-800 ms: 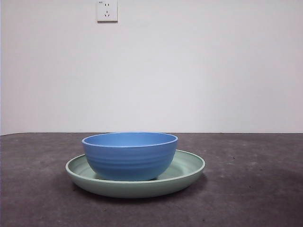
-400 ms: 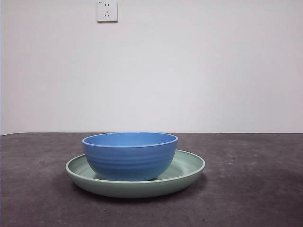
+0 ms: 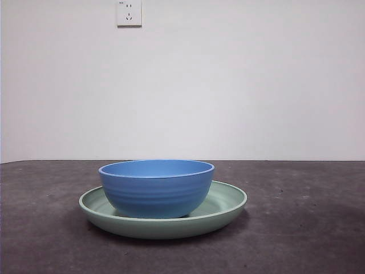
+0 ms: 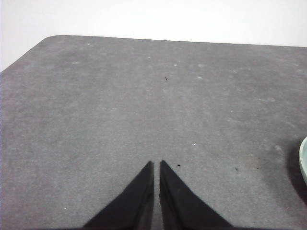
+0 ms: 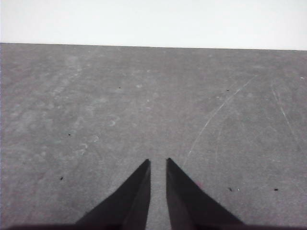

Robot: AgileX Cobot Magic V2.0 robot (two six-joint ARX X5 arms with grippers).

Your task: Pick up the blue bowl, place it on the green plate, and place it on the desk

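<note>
**Blue bowl seated on green plate, both arms clear**

Glossy medium-blue plastic with faint horizontal ridges: the round blue bowl point(image 3: 157, 188) stands upright inside the wide, shallow, pale mint-green round plate point(image 3: 228, 200), its base resting on the plate's floor and set a little toward the left of the plate's centre in the front view. The plate's low raised rim shows in front and to both sides of the bowl, with a broader band of green open on the right. The plate lies flat on the dark grey-brown, speckled matte desk point(image 3: 308, 228), roughly in the middle of the tabletop, casting a soft shadow beneath its rim.

Neither arm appears in the front view. In the left wrist view, the left gripper point(image 4: 156, 165) hangs above bare desk, its two black jaws drawn in so that only a thin slit lies between their tips, holding nothing; a sliver of the green plate's edge point(image 4: 304, 160) shows at the side of that picture, well apart from the jaws. In the right wrist view, the right gripper point(image 5: 158, 162) likewise hangs over bare, scratched desk, its jaws narrowly parted and empty.

Behind the desk rises a plain white wall point(image 3: 239, 85) with a white socket plate point(image 3: 129, 12) high up.
</note>
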